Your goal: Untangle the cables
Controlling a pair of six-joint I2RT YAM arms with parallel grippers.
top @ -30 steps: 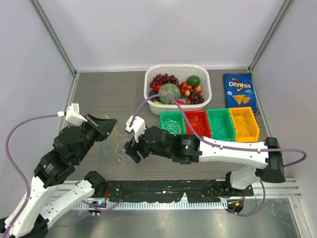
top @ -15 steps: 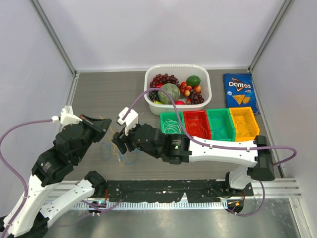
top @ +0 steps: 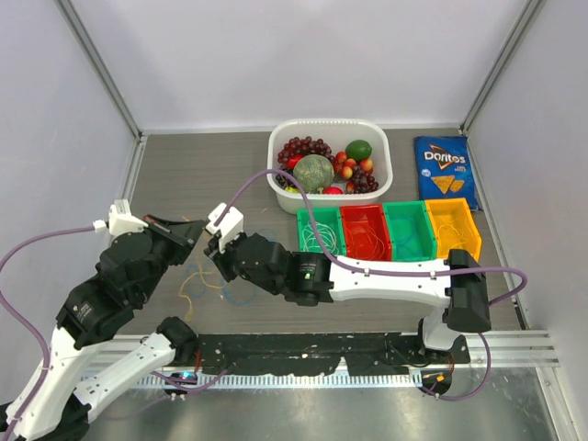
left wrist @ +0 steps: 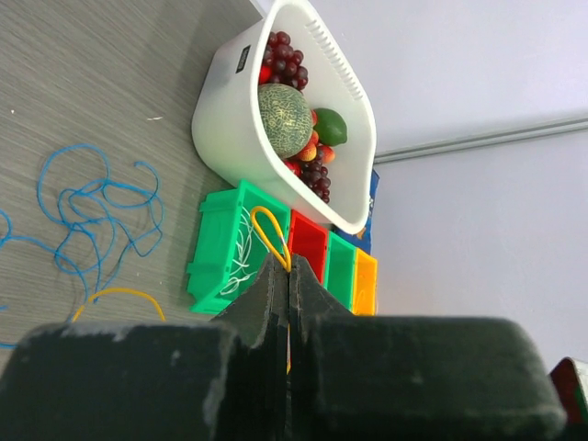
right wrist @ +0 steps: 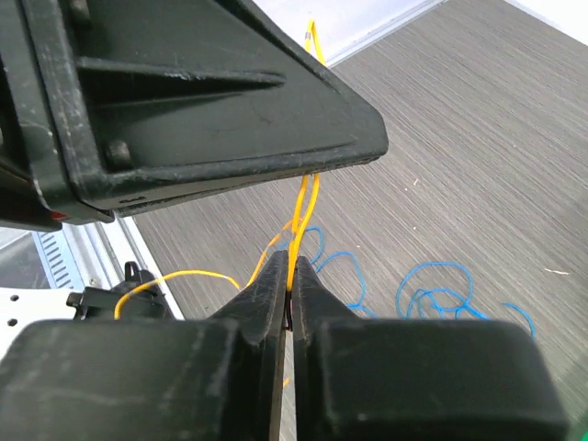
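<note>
My left gripper (left wrist: pixel 289 266) is shut on a yellow cable (left wrist: pixel 271 234), and a small loop of it sticks out past the fingertips. My right gripper (right wrist: pixel 292 262) is shut on the same yellow cable (right wrist: pixel 303 202), just below the left gripper's black fingers (right wrist: pixel 211 119). In the top view the two grippers, left (top: pixel 197 230) and right (top: pixel 213 246), meet above the table. Blue cables (top: pixel 241 294) and more yellow cable (top: pixel 188 285) lie loose below them. The blue tangle (left wrist: pixel 92 202) also shows in the left wrist view. White cables (top: pixel 322 231) lie in the green bin (top: pixel 301 230).
A white basket (top: pixel 377 175) of fruit stands at the back. A row of red (top: pixel 349 230), green (top: pixel 393 230) and orange (top: pixel 473 230) bins stands beside the first green bin. A Doritos bag (top: pixel 444 170) lies at the far right.
My right gripper has moved left up to the left gripper and closed on the yellow cable. The left arm has shifted slightly left.
</note>
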